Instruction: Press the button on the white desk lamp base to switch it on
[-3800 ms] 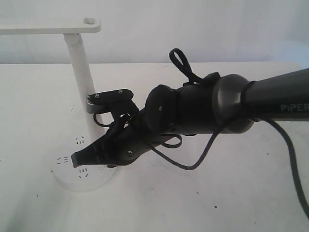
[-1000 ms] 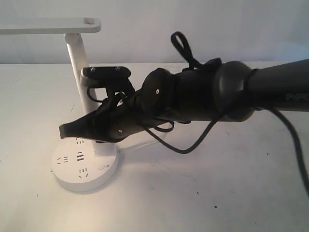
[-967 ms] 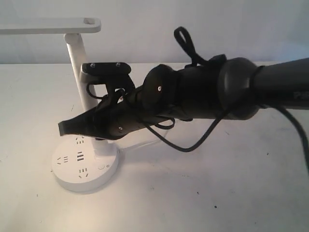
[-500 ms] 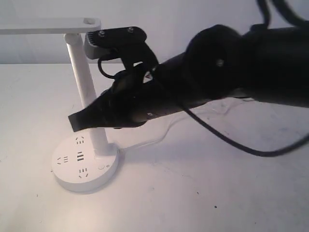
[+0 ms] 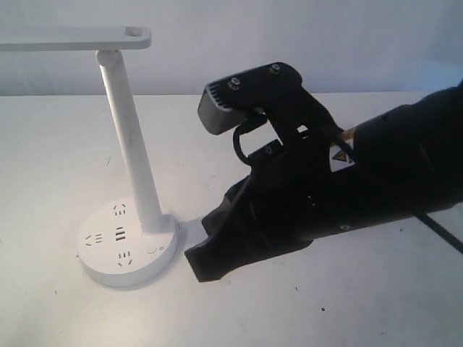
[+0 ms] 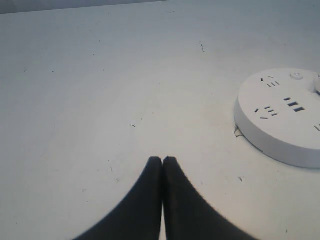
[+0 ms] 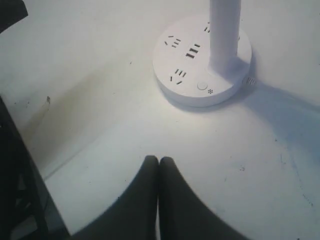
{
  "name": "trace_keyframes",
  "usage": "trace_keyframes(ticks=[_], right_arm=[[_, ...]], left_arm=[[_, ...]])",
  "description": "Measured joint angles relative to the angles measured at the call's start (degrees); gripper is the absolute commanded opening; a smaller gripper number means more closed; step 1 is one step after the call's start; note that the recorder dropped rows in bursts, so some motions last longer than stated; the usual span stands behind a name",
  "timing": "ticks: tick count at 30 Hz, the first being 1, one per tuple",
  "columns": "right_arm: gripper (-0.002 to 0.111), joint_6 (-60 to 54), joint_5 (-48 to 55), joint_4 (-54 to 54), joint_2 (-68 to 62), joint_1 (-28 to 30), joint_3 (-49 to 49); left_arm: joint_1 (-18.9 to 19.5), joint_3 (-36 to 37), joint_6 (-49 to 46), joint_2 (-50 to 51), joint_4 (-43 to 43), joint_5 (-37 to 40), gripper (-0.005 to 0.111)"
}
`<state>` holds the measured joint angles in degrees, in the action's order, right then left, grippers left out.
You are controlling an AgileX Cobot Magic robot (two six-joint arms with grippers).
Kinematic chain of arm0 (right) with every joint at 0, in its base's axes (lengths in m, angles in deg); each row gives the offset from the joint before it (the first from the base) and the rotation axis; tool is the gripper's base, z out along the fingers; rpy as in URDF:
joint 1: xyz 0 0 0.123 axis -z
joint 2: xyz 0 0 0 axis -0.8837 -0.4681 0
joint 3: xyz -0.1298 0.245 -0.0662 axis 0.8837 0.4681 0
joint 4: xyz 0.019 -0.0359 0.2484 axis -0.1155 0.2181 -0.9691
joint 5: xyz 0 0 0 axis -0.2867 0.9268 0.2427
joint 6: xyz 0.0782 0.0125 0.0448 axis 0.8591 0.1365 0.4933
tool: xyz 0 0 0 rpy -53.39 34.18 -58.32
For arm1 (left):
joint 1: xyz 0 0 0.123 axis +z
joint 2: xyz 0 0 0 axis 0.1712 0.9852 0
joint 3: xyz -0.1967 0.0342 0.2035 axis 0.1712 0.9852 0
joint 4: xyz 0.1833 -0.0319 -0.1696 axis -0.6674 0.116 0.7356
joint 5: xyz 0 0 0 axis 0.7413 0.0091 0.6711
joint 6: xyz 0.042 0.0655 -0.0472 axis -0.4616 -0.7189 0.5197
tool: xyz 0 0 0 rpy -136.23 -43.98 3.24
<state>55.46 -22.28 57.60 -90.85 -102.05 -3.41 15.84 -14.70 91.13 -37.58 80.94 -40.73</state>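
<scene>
The white desk lamp base (image 5: 108, 253) stands on the table at the left, its slanted stem (image 5: 134, 155) rising to a flat head (image 5: 72, 37). The button (image 5: 151, 250) sits on the base's top near the stem's foot, uncovered. My right gripper (image 5: 199, 266) is shut and empty. Its tip hangs just right of the base, apart from it. In the right wrist view the base (image 7: 172, 65) and button (image 7: 202, 86) lie ahead of the shut gripper (image 7: 159, 159). The left wrist view shows my left gripper (image 6: 163, 159) shut over bare table, with the base (image 6: 280, 135) and button (image 6: 297, 75) off to one side.
A thin white cable (image 5: 189, 224) runs from the base across the white table (image 5: 325, 318) behind my right arm. In the right wrist view a dark frame (image 7: 17, 180) borders the table's edge.
My right gripper, earlier pointing down at the base beside the stem, has lifted off and swung right and nearer the camera. Its tip now hangs beside the base. The button is uncovered.
</scene>
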Motion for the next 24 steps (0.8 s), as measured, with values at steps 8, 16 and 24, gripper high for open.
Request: trace_keyframes(ticks=[8, 16, 24], right_arm=[[0.000, 0.00, 1.21, 12.74, 3.79, 0.00, 0.00], [0.000, 0.00, 4.59, 23.07, 17.67, 0.00, 1.70], [0.000, 4.76, 2.56, 24.97, 43.03, 0.00, 18.36]], left_arm=[[0.00, 0.00, 0.00, 0.00, 0.00, 0.00, 0.000], [0.00, 0.00, 0.00, 0.00, 0.00, 0.00, 0.000], [0.00, 0.00, 0.00, 0.00, 0.00, 0.00, 0.000]])
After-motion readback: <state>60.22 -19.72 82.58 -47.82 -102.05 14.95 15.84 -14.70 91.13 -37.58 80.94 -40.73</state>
